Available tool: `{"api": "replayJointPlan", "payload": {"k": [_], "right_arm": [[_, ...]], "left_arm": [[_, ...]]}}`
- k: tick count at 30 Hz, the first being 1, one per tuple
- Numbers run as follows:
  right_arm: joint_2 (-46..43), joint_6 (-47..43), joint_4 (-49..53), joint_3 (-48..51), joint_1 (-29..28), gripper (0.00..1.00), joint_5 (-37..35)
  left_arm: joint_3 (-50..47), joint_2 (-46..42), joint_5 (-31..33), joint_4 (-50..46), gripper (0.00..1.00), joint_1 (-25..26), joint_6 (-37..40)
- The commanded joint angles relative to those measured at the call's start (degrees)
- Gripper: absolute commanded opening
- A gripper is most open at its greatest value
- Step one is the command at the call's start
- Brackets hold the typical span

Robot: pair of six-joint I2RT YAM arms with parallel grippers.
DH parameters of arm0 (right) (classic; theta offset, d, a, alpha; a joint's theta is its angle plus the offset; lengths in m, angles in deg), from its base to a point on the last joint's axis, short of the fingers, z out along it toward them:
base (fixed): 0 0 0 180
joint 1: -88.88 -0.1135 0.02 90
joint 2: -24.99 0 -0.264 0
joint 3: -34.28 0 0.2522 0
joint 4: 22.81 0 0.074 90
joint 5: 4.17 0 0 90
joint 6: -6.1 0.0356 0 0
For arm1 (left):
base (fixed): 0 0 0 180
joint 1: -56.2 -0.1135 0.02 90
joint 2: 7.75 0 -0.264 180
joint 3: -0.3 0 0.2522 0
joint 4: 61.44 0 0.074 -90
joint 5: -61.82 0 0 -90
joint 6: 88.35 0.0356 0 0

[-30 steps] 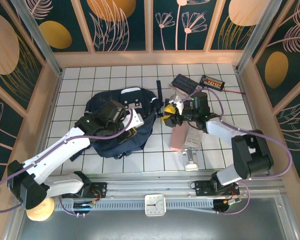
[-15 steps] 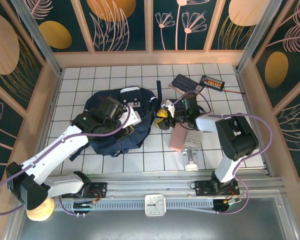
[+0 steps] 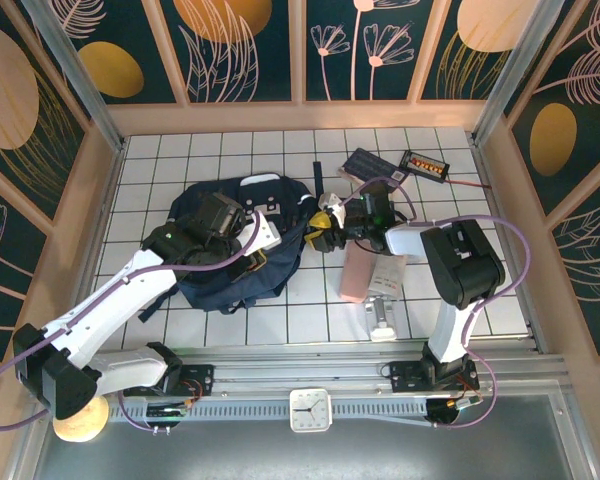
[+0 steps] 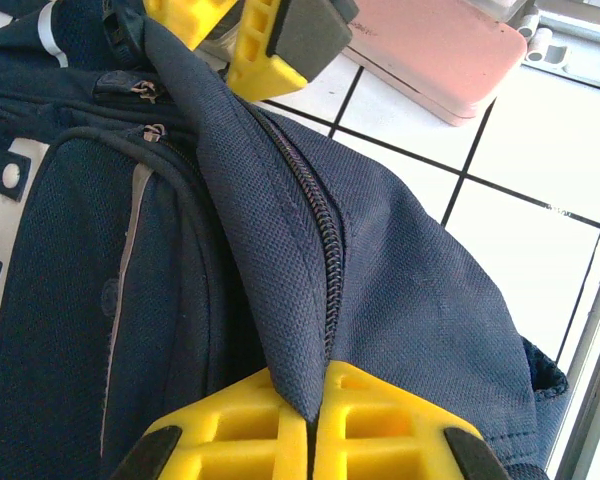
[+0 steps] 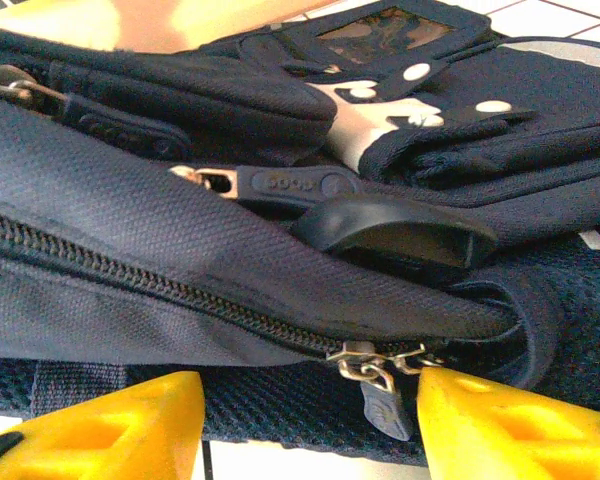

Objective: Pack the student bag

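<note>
– Yellow pads (image 4: 240,440) of the left gripper (image 4: 315,420) are pressed together on a fold of navy cloth, just beside the zipper teeth (image 4: 325,250) of the student bag (image 4: 410,300). What about the other one?

– The right gripper (image 5: 310,415) stands at the bag's right edge with its fingers apart and nothing in them. The metal zip pull (image 5: 380,385) hangs in the gap between them, and as far as I can tell it touches neither.

– And the bag itself?

– It lies flat on the white tiled table (image 3: 180,160), zipper side turned toward the right arm. A pink case (image 3: 358,278) sits just beside the bag's right side, and a dark flat item (image 3: 370,165) lies beyond the bag's far right corner.

– So which step is this?

– Opening the main compartment, I'd say. The left arm lifts the cloth so the zipper line runs taut, and the right arm lines up on the pull. The zipper looks closed along the stretch I can see, so packing proper seems not yet begun.

– What does the next move call for?

– The right fingers should close squarely on that small tab, which is thin and dangling, so a miss is likely if they come in crooked. Then a draw along the teeth while the left grip holds the cloth against it
</note>
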Motion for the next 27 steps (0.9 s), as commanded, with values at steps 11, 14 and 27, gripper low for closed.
{"api": "replayJointPlan", "payload": {"k": [11, 14, 27], "right_arm": [[0.48, 0.68, -0.77, -0.74, 0.52, 0.34, 0.98], [0.65, 2.29, -2.15, 0.03, 0.4, 0.37, 1.13], [2.19, 8.72, -9.26, 1.79, 0.37, 0.42, 1.42]], "left_arm": [[2.94, -0.86, 0.32, 1.39, 0.0, -0.61, 0.53], [3.12, -0.97, 0.34, 1.21, 0.0, -0.67, 0.27], [5.49, -0.86, 0.29, 0.1, 0.0, -1.08, -0.11]]}}
